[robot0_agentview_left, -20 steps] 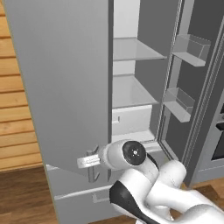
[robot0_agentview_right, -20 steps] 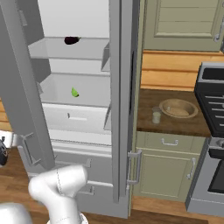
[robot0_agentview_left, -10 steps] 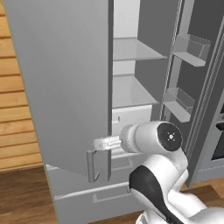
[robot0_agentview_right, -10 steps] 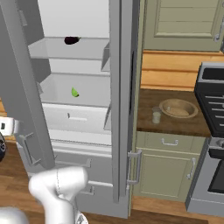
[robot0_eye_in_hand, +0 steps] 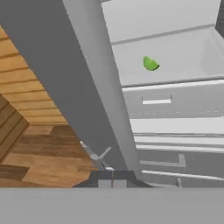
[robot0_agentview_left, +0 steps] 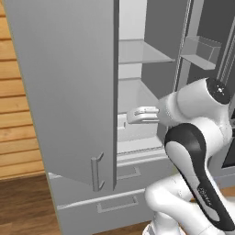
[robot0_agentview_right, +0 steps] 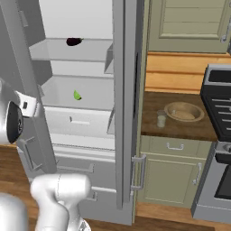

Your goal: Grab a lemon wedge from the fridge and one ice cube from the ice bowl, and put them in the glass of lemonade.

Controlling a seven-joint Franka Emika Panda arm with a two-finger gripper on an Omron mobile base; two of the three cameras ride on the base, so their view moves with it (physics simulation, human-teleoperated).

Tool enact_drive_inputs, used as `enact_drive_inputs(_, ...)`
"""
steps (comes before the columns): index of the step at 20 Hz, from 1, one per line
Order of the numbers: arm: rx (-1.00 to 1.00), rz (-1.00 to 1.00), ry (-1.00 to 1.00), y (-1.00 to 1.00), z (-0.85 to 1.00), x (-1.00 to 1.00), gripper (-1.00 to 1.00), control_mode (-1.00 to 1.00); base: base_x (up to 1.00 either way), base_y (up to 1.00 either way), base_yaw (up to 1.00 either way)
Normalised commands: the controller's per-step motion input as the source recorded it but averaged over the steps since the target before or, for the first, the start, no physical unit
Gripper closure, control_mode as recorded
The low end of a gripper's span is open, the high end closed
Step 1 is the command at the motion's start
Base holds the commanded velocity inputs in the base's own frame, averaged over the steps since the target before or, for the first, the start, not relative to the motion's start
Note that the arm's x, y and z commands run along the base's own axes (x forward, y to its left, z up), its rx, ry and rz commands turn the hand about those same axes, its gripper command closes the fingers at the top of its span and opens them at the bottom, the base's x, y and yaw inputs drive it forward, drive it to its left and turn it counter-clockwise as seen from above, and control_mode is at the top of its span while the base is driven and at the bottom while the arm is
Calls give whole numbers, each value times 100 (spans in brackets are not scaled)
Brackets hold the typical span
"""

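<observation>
Swinging my pincer (robot0_agentview_left: pixel 131 115) past the fridge (robot0_agentview_left: pixel 69 92) door's edge toward the open shelves, jaws pinched shut and empty; the lemon wedge (robot0_eye_in_hand: pixel 150 64) lies ahead inside.

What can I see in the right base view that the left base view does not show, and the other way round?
Right base view alone: the lemon wedge on a white fridge shelf, a dark round item on the shelf above, and the glass of lemonade beside the ice bowl on the counter.

Left base view, more clearly: the gripper, shut, in front of the open fridge, and a door bin.

Both: the open fridge and the arm.
</observation>
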Motion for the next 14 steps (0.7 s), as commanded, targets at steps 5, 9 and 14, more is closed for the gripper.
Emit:
enact_drive_inputs(5, 19, -12, 12, -79, 9, 42, 100, -100, 0, 0, 0)
enact_drive_inputs(9, 4, -11, 21, -12, 0, 69, 100, -100, 0, 0, 0)
enact_drive_inputs(14, 1, -5, 20, 0, -2, 88, 100, -100, 0, 0, 0)
